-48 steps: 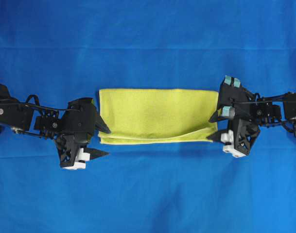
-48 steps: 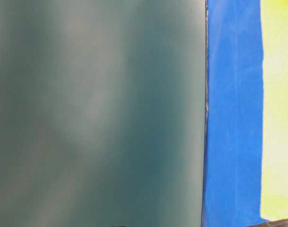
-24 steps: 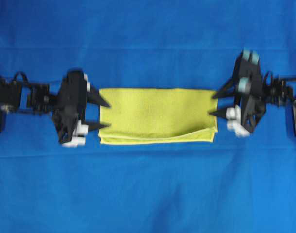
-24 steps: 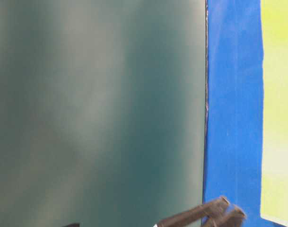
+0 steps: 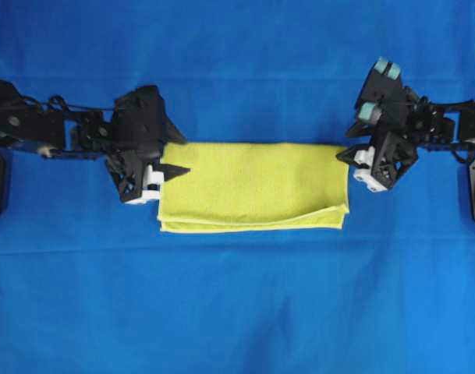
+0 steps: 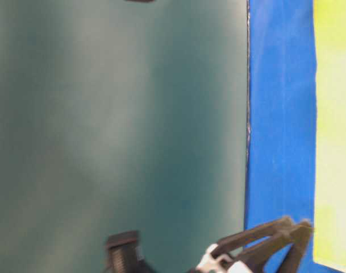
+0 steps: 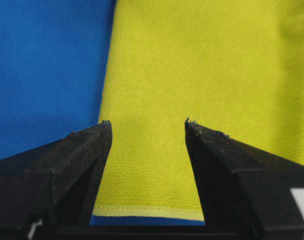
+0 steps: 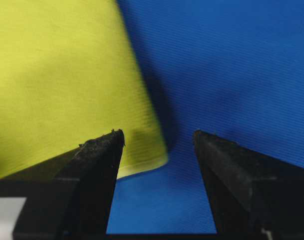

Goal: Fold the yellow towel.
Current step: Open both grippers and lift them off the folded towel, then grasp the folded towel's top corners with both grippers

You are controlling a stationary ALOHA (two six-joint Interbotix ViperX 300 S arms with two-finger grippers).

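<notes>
The left tool (image 5: 177, 158) is spread open and grips nothing; in the left wrist view its 2 black fingers (image 7: 77, 160) hang over the towel (image 7: 201, 75) near its corner, one fingertip by the side edge, the other over yellow cloth, with the paler stitched hem showing low between them. From overhead, this tool sits at the towel's left end, near the far corner, its arm (image 5: 34, 128) running off to the left.

The right tool (image 5: 348, 142) is also released, jaws wide, holding nothing. In the right wrist view one finger (image 8: 92, 170) lies over the towel's (image 8: 57, 75) corner and the other over bare blue fabric (image 8: 231, 60). Overhead, it sits at the far right corner.

The towel (image 5: 253, 185) lies flat on the blue-covered worktop (image 5: 237, 312), folded once into a long rectangle between the 2 tools, its layers parting slightly at the near right corner. The table-level view shows mostly a blurred dark teal surface, with a strip of yellow (image 6: 334, 136), blue fabric and 1 tool's tips (image 6: 269, 242).
</notes>
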